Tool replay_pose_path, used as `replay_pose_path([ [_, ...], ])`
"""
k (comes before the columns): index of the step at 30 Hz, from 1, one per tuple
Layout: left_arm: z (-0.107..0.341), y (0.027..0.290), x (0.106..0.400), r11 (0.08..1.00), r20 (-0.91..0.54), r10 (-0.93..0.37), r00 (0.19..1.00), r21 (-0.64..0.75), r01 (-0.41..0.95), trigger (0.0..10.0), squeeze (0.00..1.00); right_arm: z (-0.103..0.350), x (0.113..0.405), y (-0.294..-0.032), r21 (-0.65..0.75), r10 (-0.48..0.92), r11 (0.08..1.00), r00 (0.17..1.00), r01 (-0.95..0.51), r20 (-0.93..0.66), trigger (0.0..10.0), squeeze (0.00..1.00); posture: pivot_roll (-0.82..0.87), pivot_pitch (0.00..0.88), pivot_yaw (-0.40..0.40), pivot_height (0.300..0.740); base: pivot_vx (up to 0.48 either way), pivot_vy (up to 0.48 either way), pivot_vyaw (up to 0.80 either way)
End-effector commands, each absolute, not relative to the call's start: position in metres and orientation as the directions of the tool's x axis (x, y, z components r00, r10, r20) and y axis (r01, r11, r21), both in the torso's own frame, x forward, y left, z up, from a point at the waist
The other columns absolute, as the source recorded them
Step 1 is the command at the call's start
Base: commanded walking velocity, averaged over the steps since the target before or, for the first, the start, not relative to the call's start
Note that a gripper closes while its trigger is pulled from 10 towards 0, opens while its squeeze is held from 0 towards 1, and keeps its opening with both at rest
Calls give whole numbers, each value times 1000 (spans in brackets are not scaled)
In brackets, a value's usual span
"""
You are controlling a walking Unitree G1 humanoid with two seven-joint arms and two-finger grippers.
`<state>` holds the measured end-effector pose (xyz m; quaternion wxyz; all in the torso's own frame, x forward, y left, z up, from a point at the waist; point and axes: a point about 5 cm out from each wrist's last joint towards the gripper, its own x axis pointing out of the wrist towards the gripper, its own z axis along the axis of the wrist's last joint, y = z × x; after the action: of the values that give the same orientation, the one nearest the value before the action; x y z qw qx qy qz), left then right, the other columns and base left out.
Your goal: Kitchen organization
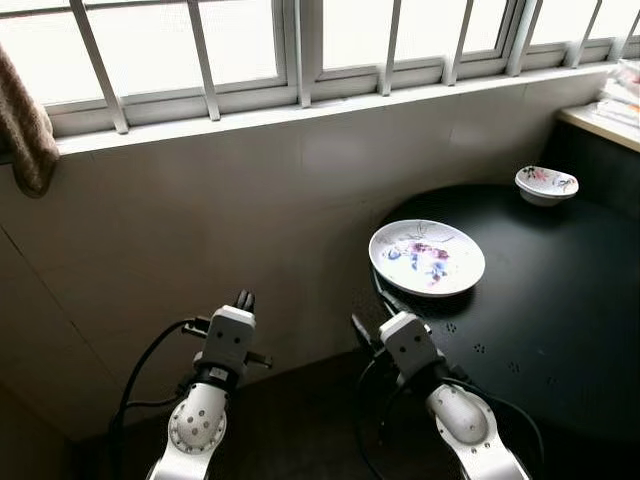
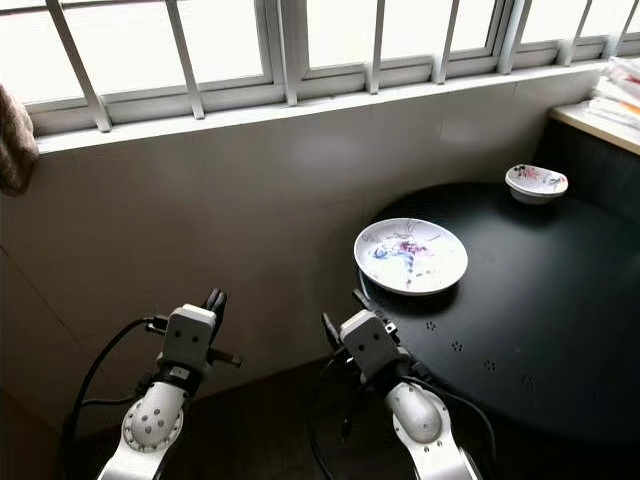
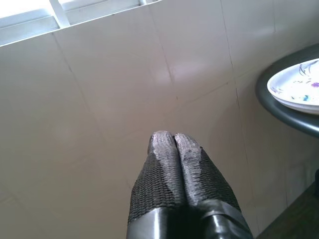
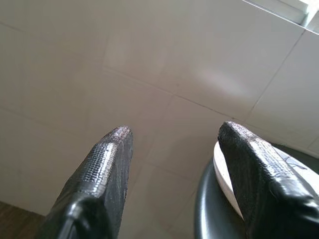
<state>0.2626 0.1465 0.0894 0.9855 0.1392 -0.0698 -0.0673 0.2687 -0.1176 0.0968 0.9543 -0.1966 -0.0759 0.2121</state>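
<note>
On the round table (image 1: 560,330), the plate (image 1: 427,257) lies flat; right gripper (image 4: 174,137) fingers spread, left gripper (image 3: 173,142) fingers pressed together.

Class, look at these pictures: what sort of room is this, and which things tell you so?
Probably a home dining corner: a round black table carrying a floral white plate and small floral bowl, below a barred window.

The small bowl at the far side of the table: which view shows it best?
The left eye view: the small bowl appears whole, with its flower pattern, on the black table. The right eye view shows it about equally well.
</note>
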Motion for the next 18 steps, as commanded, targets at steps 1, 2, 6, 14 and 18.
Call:
replay_pose_path([
  [1, 93, 147, 264, 952, 125, -154, 980, 283, 114, 10000, 0, 104, 271, -115, -420, 437, 831, 896, -366, 84, 10000, 0, -80, 0, 34, 740, 311, 0, 0],
  [2, 93, 145, 264, 952, 123, -157, 980, 282, 117, 10000, 0, 105, 271, -115, -420, 428, 834, 900, -358, 85, 10000, 0, -82, 0, 35, 740, 0, 0, 0],
  [6, 93, 145, 264, 953, 121, -158, 980, 280, 119, 10000, 0, 105, 270, -116, -415, 417, 840, 905, -350, 81, 10000, 0, -84, 0, 35, 740, 236, 0, 0],
  [14, 93, 144, 266, 953, 120, -159, 980, 280, 120, 10000, 0, 105, 274, -119, -408, 384, 854, 920, -322, 77, 10000, 0, -85, 0, 33, 740, 39, 0, 0],
  [18, 93, 144, 266, 953, 118, -158, 980, 280, 120, 10000, 0, 107, 277, -122, -386, 351, 874, 933, -294, 83, 10000, 0, -87, 0, 32, 740, 0, 0, 0],
])
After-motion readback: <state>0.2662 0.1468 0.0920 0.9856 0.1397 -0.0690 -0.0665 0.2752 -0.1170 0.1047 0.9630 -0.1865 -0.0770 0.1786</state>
